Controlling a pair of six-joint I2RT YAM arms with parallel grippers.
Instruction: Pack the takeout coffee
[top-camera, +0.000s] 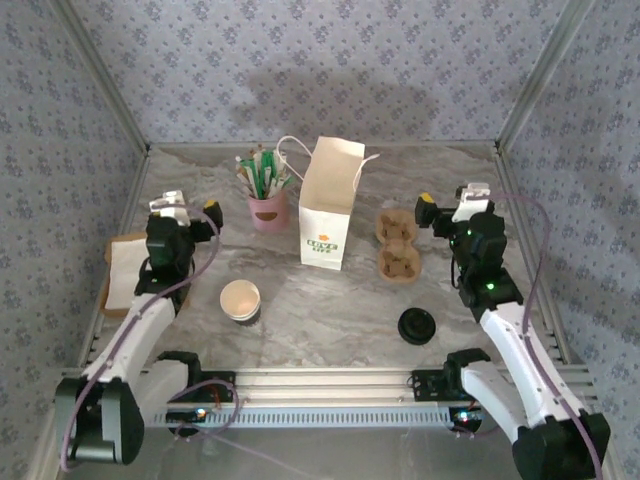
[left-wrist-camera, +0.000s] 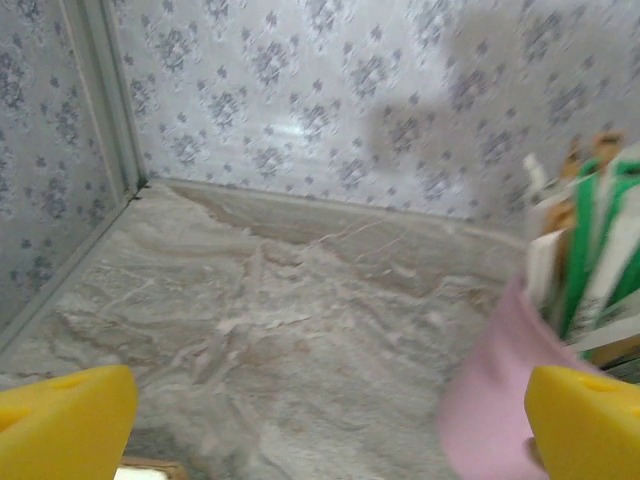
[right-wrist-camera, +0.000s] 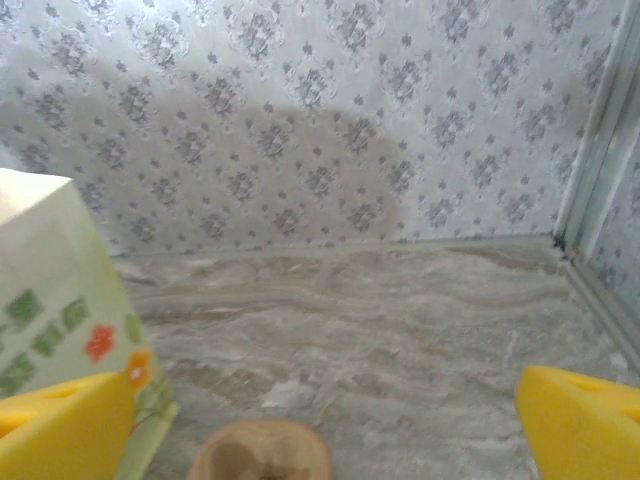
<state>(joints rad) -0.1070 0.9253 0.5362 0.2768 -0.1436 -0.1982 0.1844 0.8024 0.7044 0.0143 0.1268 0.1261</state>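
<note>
A grey, marble-veined tabletop sits boxed in on three sides by walls papered in a pale floral print. Metal posts rise at its far corners. A soft shadow falls on the rear wall behind it, and an aluminium rail runs along its near edge.

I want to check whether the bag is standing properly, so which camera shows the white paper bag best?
The top external view: the white paper bag stands whole and upright there, with its handles and front print visible. The right wrist view catches just a cropped side of it at the left edge.
</note>
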